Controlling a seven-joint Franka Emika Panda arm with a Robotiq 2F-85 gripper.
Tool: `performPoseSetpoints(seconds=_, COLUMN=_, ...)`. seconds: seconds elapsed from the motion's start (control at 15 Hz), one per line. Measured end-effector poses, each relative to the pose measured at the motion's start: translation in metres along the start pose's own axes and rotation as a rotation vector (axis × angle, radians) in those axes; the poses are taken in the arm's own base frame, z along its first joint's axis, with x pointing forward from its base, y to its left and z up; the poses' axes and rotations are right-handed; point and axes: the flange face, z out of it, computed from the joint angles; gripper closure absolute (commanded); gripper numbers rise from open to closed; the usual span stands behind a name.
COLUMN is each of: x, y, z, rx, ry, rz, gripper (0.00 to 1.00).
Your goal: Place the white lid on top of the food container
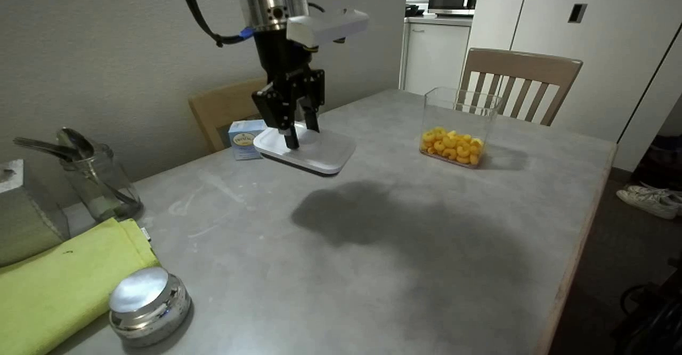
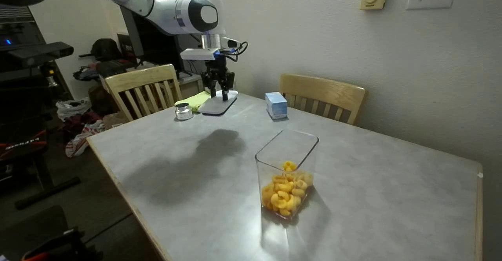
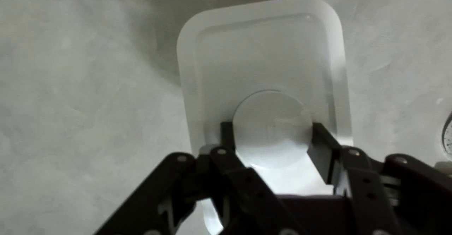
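The white lid [image 1: 326, 150] is a flat rounded rectangle with a round raised bump in its centre. My gripper [image 1: 302, 135] is shut on that bump, with one finger on each side, as the wrist view [image 3: 272, 132] shows. The lid hangs level or nearly so above the table, its shadow apart from it; it also shows in an exterior view [image 2: 213, 106] and the wrist view [image 3: 261, 55]. The clear food container [image 1: 459, 118] stands upright and open on the table, yellow pieces in its bottom; it also shows in an exterior view [image 2: 270, 166]. The lid is well apart from it.
A small blue-and-white box [image 2: 277, 106] stands near the wall side. A shiny metal jar [image 1: 149, 304], a yellow-green cloth [image 1: 74, 283] and a glass jar [image 1: 101, 190] with cutlery stand at one end. Chairs [image 1: 519, 70] stand around the table.
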Motion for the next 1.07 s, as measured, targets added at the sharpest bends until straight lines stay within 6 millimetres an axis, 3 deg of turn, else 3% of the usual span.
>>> performPoseSetpoints(seconds=0.6, x=-0.025, y=0.04, z=-0.022, rx=-0.09, ry=-0.04, rz=0.068, gripper=0.71)
performPoseSetpoints(seconds=1.07, x=-0.08, y=0.083, z=-0.035, rx=-0.279, ry=-0.228, rz=0.274, gripper=0.71)
